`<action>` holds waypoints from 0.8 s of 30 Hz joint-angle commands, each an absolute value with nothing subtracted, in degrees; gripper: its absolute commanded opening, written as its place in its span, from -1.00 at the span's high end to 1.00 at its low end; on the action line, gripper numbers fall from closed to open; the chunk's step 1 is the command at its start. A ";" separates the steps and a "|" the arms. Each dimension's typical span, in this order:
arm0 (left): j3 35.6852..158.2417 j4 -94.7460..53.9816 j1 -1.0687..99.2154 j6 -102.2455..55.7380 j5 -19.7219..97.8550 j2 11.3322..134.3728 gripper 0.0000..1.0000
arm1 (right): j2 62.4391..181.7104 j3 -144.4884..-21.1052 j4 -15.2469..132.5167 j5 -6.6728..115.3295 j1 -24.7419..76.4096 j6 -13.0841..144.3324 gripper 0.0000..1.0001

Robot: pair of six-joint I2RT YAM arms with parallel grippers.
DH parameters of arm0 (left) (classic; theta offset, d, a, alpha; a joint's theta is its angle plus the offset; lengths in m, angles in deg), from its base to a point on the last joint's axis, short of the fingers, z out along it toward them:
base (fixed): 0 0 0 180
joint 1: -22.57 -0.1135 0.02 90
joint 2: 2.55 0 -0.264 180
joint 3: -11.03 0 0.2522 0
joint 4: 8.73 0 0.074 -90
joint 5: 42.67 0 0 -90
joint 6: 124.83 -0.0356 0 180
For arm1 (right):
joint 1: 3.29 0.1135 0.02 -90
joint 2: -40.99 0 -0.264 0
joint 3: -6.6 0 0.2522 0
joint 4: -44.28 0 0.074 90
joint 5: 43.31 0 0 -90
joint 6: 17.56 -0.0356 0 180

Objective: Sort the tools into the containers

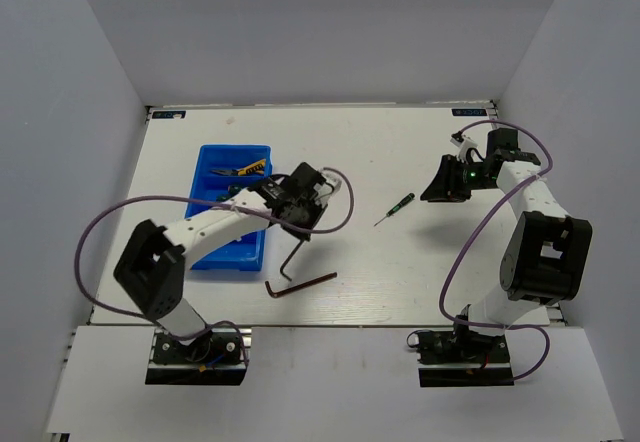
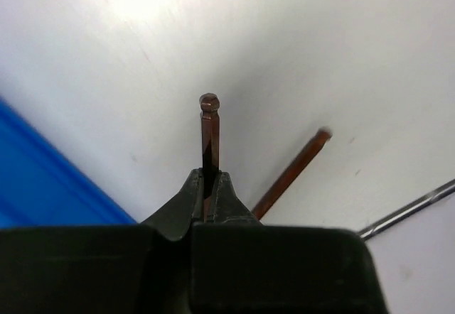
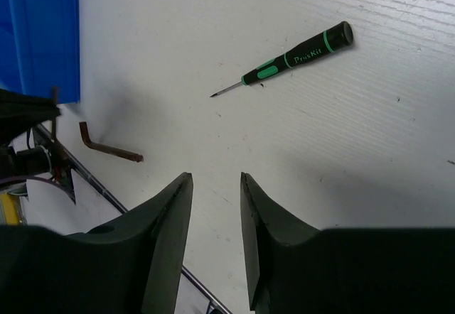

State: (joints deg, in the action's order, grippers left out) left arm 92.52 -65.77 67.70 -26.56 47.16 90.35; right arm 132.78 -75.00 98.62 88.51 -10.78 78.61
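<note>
- while my left gripper (image 1: 298, 224) is clenched on a dark brown hex key (image 1: 291, 255), that key hangs just off the right wall of the blue bin (image 1: 205, 154), outside it, over the table (image 1: 400, 142).
- left fingers (image 2: 229, 199): pressed against the key's shaft from both sides; the key's ball end points away from my wrist camera.
- second hex key (image 1: 301, 283): flat on the table, just past the bin's near right corner, apart from the held key.
- green-and-black screwdriver (image 1: 394, 209): flat on the table, well to the right of the bin, thin tip turned towards the bin's side.
- right gripper (image 1: 447, 190): further right of the bin than the screwdriver, above the table; jaws spread apart, nothing between them.
- yellow-and-black pliers (image 1: 245, 171): inside the bin, in its far compartment.
- dark items in the bin's middle compartment: too small for me to tell what they are.
</note>
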 commanded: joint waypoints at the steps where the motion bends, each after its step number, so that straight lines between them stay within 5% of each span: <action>1: 97.74 -64.24 67.05 -26.57 53.28 81.04 1.00 | 132.84 -77.21 99.52 90.72 -11.11 79.29 0.22; 10: 96.69 -59.49 61.78 -44.93 69.11 76.98 1.00 | 132.84 -76.95 99.52 92.04 -11.20 79.29 0.22; 24: 82.99 -35.60 42.63 -63.57 54.90 75.06 1.00 | 132.49 -77.12 99.35 94.06 -11.82 79.38 0.22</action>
